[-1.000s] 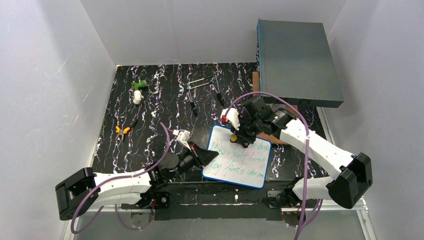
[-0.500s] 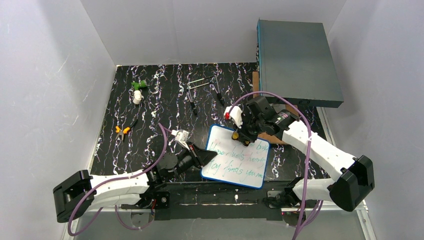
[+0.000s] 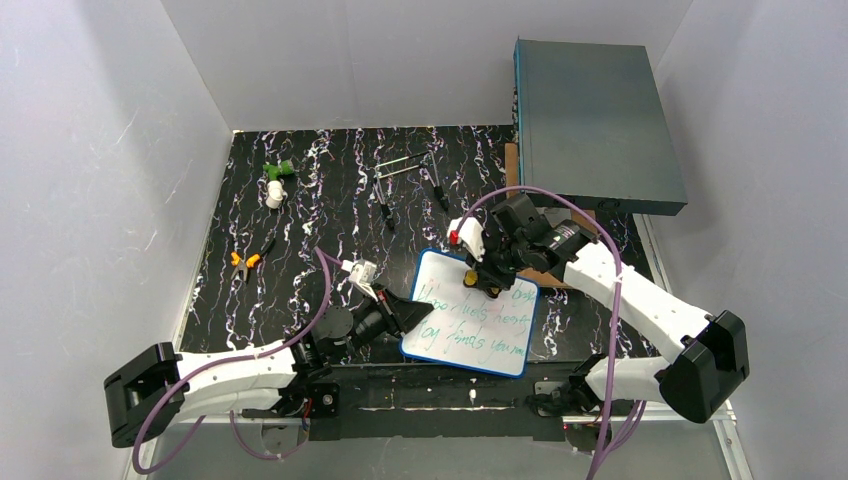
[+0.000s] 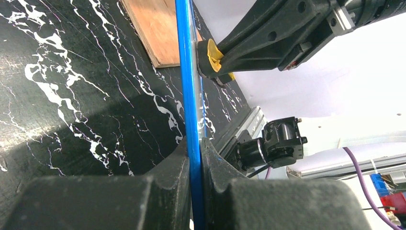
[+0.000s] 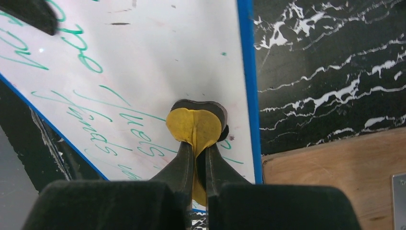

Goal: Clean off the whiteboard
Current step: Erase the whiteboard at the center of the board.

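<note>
Yellow pad down on the whiteboard

I had the left gripper clamped on its blue frame to steady it at the table's near edge. The right gripper pinched the pad, probably an eraser, against the board's far edge for wiping.

A grey box blocks passage beyond the whiteboard.
</note>
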Controlling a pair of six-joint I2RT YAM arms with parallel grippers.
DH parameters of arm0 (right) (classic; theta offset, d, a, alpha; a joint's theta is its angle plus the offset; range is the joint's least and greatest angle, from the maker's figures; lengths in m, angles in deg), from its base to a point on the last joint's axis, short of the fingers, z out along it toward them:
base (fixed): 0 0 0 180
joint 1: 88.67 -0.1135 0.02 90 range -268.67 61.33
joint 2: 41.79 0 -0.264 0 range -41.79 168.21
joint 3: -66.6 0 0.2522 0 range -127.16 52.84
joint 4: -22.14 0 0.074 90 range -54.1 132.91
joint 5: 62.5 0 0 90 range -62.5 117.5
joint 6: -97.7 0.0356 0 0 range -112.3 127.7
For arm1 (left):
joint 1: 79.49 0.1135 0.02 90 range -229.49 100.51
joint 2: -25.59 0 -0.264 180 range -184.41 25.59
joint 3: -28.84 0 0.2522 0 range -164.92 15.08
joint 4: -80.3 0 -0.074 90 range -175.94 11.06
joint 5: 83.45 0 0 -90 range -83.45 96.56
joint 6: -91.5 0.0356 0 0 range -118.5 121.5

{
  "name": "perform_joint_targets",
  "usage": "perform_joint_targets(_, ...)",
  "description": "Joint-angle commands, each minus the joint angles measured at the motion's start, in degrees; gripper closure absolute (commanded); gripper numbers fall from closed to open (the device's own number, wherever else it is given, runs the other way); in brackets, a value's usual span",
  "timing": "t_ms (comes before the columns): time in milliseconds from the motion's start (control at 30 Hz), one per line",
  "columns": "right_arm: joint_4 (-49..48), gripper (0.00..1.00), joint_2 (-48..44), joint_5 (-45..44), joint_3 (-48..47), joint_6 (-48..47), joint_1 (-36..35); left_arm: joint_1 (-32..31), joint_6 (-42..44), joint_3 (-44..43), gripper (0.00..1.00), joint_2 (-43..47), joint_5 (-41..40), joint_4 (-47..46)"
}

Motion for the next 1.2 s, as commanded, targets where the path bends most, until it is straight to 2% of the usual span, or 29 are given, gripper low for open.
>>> perform_joint_targets(0,-2.57,0.99,-0.72,-6.45,-0.05,3.44,2.4,0.03,5.73,0.5,1.0,0.5,0.16,-1.47)
perform_joint_targets(100,-1.8,0.99,-1.31,-4.58,0.6,2.57,2.67,0.06,6.19,-0.14,1.0,-0.34,0.49,-1.57)
perform_joint_targets(300,3.54,0.99,-1.82,7.27,0.45,-2.29,2.3,0.03,6.49,-0.79,1.0,-0.78,0.94,-1.18)
perform_joint_targets(400,5.93,0.99,-1.23,10.39,-0.06,-4.73,0.9,0.03,6.49,-0.42,1.0,0.06,0.38,-0.47)
perform_joint_targets(600,1.44,0.99,-1.28,1.48,0.03,-0.84,1.35,0.03,6.43,0.13,1.0,1.48,-0.22,0.28)
perform_joint_targets(933,-1.29,0.99,-2.32,-0.41,0.98,1.4,3.55,0.09,7.1,-0.48,1.0,-0.67,0.81,-1.23)
perform_joint_targets(1000,0.08,0.99,-1.54,0.41,0.16,0.57,3.55,0.1,7.05,-0.2,1.0,-0.26,0.65,-1.24)
perform_joint_targets(1167,6.46,0.99,-0.38,10.38,-1.49,-4.84,2.9,0.11,7.06,0.07,1.0,0.94,0.47,-0.26)
